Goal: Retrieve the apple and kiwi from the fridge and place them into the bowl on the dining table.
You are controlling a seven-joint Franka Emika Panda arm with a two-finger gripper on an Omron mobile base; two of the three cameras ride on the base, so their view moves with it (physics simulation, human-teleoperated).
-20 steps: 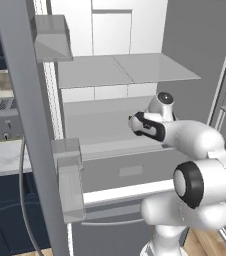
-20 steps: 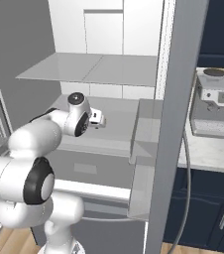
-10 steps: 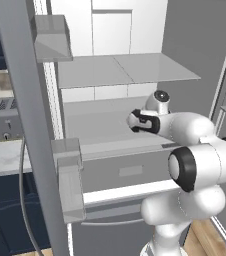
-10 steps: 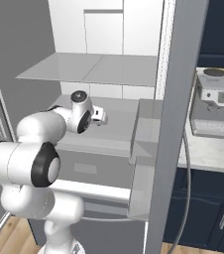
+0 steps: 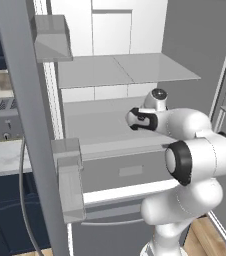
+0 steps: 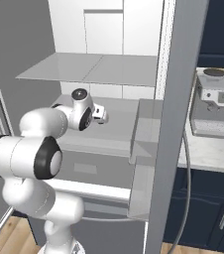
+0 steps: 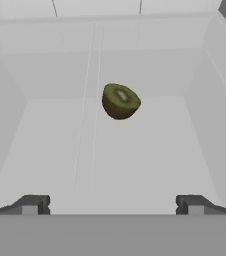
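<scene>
The fridge (image 5: 135, 70) stands open so the arm can reach inside, and the gripper (image 7: 112, 204) points straight at the kiwi (image 7: 120, 101), which sits alone on the smooth pale grey shelf (image 7: 135, 165) well ahead of the dark fingertips (image 7: 32, 204). The jaws are spread wide and hold nothing, and I think that is so they can slide around the small fruit. The kiwi is a little brown oval cut in half, with a green face and a pale middle, and the flat white fridge walls around it look hard and shiny.
</scene>
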